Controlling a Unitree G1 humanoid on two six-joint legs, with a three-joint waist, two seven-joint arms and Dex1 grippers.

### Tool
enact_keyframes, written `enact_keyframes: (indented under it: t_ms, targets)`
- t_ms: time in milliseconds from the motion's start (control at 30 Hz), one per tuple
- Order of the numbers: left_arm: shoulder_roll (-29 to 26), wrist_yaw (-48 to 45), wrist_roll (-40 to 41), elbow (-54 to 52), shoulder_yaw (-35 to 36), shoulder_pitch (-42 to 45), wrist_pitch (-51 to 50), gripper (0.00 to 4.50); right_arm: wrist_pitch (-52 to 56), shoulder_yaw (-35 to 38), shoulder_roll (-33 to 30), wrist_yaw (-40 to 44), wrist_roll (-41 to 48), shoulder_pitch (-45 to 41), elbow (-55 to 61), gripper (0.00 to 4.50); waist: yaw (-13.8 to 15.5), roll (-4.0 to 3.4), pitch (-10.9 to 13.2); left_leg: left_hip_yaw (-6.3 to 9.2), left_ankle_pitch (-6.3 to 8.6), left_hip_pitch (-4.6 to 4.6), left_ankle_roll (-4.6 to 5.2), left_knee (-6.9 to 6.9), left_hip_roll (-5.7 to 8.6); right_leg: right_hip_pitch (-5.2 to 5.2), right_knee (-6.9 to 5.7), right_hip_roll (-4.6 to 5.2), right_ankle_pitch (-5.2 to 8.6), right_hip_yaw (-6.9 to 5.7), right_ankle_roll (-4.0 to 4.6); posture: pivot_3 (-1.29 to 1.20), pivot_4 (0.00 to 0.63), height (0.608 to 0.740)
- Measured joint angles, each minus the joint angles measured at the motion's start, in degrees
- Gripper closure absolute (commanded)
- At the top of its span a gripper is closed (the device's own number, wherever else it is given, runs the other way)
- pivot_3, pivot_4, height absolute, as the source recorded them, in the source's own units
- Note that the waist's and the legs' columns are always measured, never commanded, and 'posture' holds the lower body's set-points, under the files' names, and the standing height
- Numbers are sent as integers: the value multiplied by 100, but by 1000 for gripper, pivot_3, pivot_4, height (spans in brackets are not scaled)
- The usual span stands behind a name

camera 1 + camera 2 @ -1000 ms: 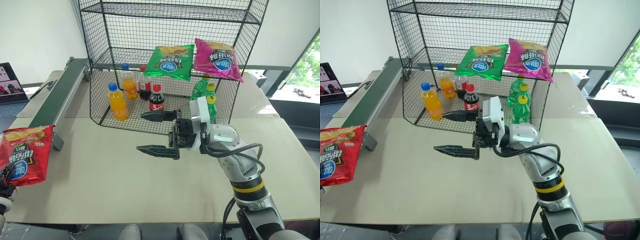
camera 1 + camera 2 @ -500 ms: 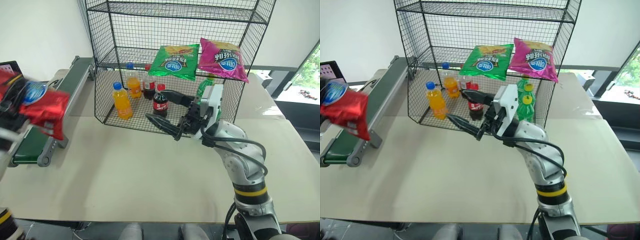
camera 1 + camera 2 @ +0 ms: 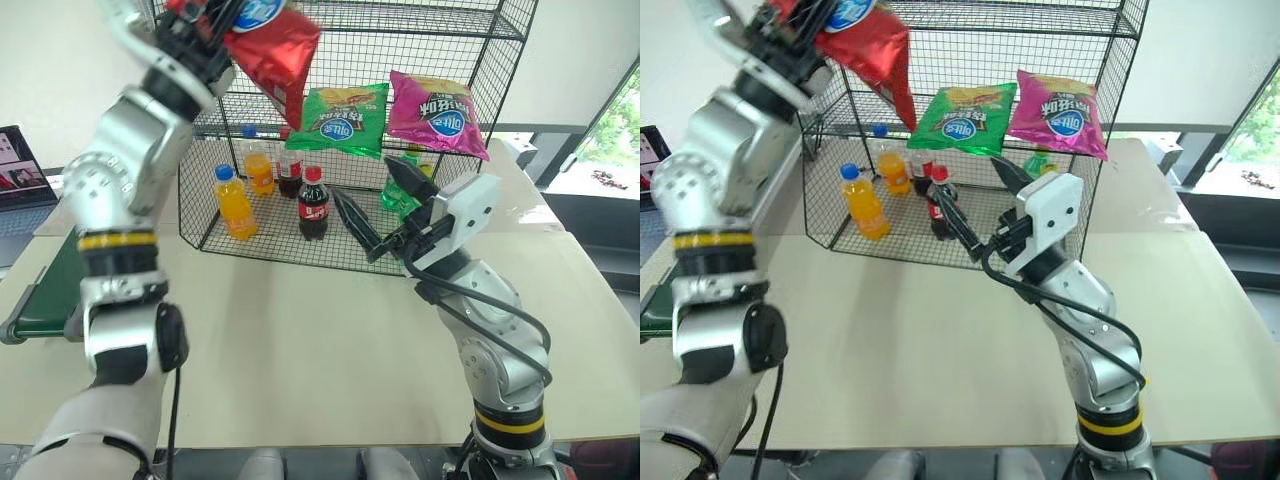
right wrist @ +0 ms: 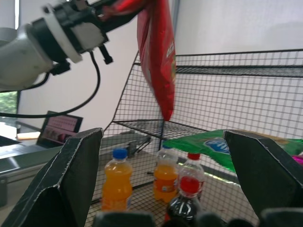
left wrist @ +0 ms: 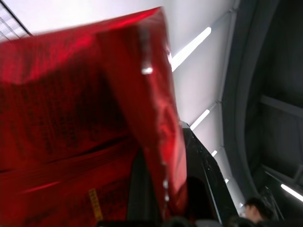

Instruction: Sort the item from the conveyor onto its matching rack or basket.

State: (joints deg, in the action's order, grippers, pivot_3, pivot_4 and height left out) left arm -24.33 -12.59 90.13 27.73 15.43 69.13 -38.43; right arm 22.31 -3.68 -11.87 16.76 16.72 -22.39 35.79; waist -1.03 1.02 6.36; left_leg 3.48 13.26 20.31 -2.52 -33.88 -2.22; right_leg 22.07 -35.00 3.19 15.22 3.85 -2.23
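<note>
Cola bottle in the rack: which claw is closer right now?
Right. The right claw stands open just beside the cola bottle, at the rack's front mesh. The left claw is high above, shut on the red crisp bag near the upper shelf.

Table (image 3: 300,370): pale beige top, carrying the conveyor and the rack.

Conveyor (image 3: 45,300): dark green belt in a grey frame, along the table's left edge; roller end nearest the camera.

Rack (image 3: 350,130): tall black wire mesh, standing toward the back of the table.
- Middle shelf: green bag (image 3: 345,122) and pink bag (image 3: 437,113), side by side, both overhanging the front edge.
- Bottom shelf: two orange bottles (image 3: 235,203) (image 3: 259,170), upright, left; two cola bottles (image 3: 313,202) (image 3: 289,174) beside them; green bottles (image 3: 398,190) to the right, partly hidden.

Laptop (image 3: 20,165): open, at far left beyond the conveyor.
</note>
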Motion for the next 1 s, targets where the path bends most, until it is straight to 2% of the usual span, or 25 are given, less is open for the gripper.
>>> enact_keyframes:
  t_ms: [200, 300, 500, 733, 867, 1000]
  targets:
    - [299, -1312, -1385, 2290, 191, 361, 426, 4461, 183, 21, -2, -320, -90, 73, 233, 0, -74, -9, 6, 1, 0, 3, 3, 3, -1, 5, 0, -1, 3, 4, -4, 0, 150, 738]
    - [310, -1471, -1754, 2769, 474, 355, 572, 4461, 221, 20, 0, -339, -82, 70, 255, 0, -84, -6, 13, 2, 0, 7, 3, 1, 0, 5, 1, 1, 5, 4, -7, 0, 150, 738]
    - [287, -1253, -2034, 2534, 1181, -55, 480, 4461, 307, 10, 2, -316, -36, 38, 254, 0, -97, -6, 13, 2, 0, 6, 3, 0, 0, 4, -6, 6, 7, 4, -12, 0, 150, 738]
    - [523, -49, -2311, 1560, 1652, -615, 531, 4461, 374, 1, -4, -242, 38, -199, 182, 0, -1, -6, 13, 5, 0, 5, 2, -4, 5, 1, -11, 10, 5, 4, -14, 0, 150, 738]
    - [679, 458, -2635, 1686, 1833, -542, 880, 4461, 485, -20, 22, -329, 2, -306, 70, 0, 31, -5, 14, 6, -1, 6, 2, -5, 11, 0, -11, 14, 3, 4, -16, 0, 150, 738]
    - [697, 513, -2947, 2440, 1947, 23, 1264, 4461, 543, -118, 158, -462, -91, -459, 22, 0, 39, -2, 15, 15, -1, 11, 1, -4, 16, 1, -6, 13, 3, 3, -18, 0, 150, 738]
